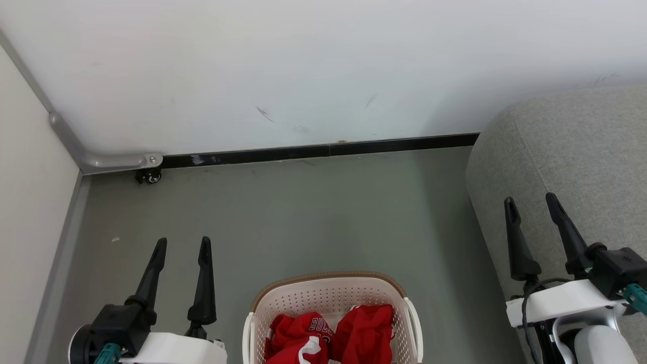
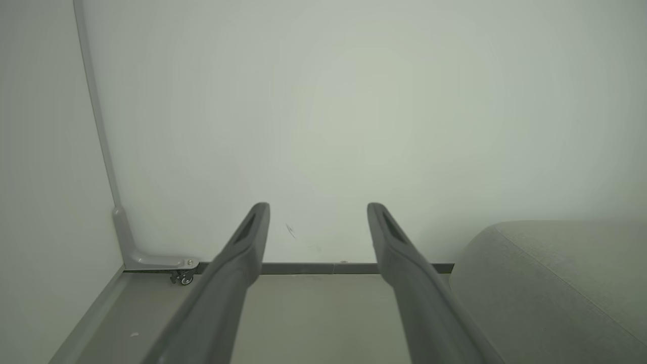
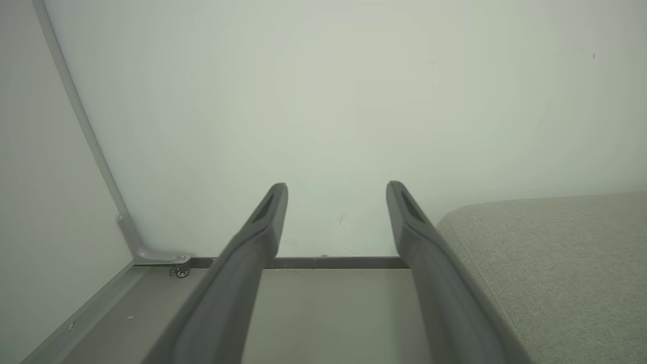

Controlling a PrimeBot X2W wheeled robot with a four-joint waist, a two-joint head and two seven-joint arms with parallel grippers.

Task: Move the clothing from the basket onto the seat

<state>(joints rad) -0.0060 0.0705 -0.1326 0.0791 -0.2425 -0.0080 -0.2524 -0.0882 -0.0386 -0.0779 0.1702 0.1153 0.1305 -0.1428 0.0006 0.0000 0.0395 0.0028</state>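
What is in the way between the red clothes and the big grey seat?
Only the wall of the basket: the red clothes lie inside it and must go up over the rim. Between it and the grey seat is just floor.

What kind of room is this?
Probably a staged living-room corner, maybe in a lab: grey seat by a bare white wall, laundry basket of red clothing on the floor.

Perforated plastic basket, woven-cloth seat
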